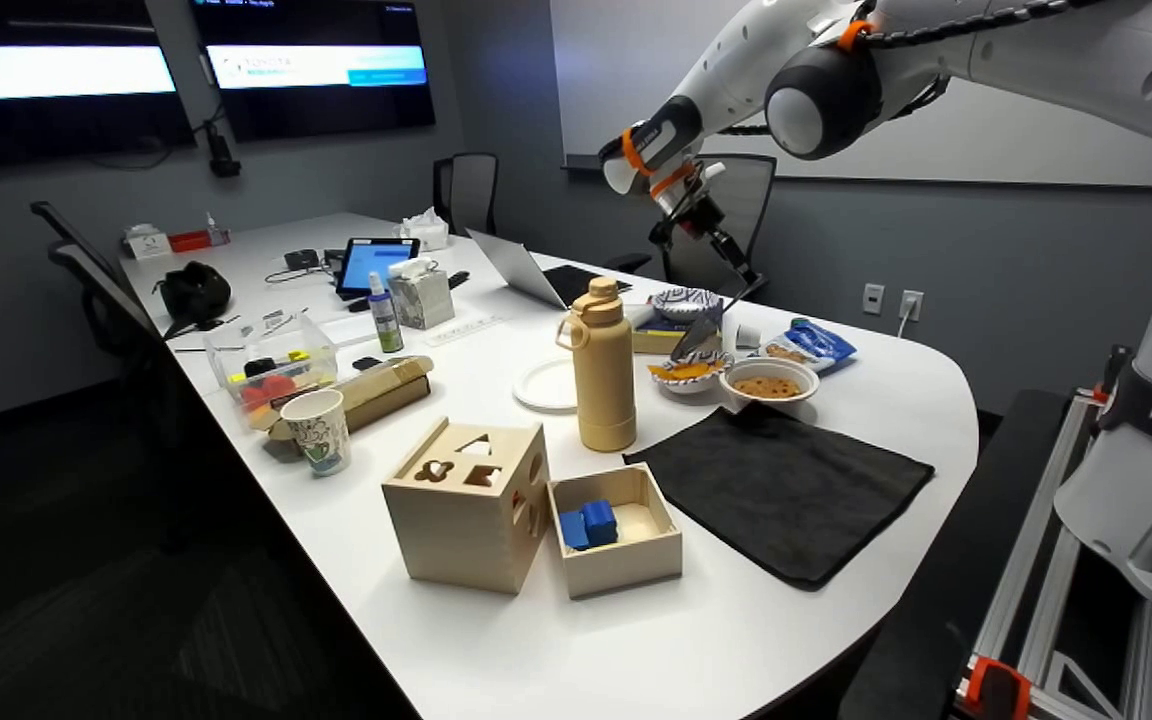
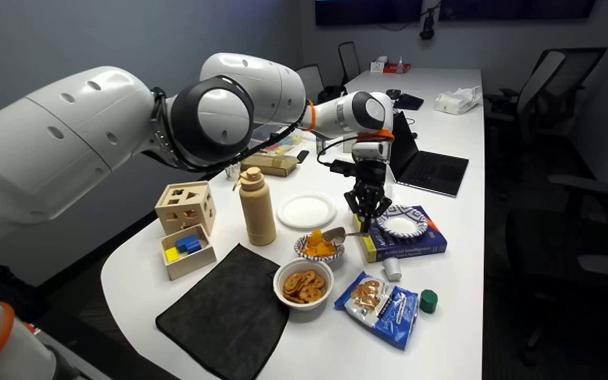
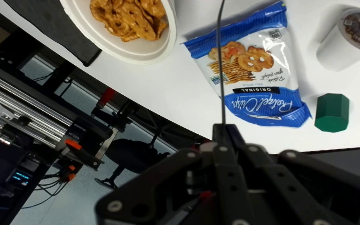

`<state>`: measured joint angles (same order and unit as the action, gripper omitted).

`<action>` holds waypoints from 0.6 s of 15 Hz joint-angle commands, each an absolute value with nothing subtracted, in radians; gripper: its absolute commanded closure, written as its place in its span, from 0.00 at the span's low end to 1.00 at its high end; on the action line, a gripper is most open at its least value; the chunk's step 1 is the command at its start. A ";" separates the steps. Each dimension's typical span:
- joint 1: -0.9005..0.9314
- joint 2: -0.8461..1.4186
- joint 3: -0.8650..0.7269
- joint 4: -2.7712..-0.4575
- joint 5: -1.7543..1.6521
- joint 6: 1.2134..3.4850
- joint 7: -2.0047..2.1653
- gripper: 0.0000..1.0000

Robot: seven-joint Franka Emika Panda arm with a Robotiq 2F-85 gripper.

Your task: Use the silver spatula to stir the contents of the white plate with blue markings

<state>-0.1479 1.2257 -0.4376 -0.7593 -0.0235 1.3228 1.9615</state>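
The silver spatula is held in my gripper, which is shut on its thin handle. In the wrist view the handle runs up from the gripper's fingertips and leaves the top of the picture. The white plate with blue markings is a small dish with orange food. The spatula blade is tilted down at the dish's edge, by the food; I cannot tell whether it touches the food. In an exterior view the blade shows above the dish. The dish is out of the wrist view.
A white bowl of pretzel crisps stands beside the dish. A tan bottle, a white plate and a book carrying another patterned bowl are near. A pretzel bag and black mat lie in front.
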 commanded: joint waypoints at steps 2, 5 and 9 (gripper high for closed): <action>-0.124 1.260 -0.476 -0.701 -0.018 1.282 2.108 0.99; -0.101 1.274 -0.502 -0.703 -0.028 1.291 2.109 0.99; -0.076 1.298 -0.536 -0.701 -0.035 1.287 2.109 0.99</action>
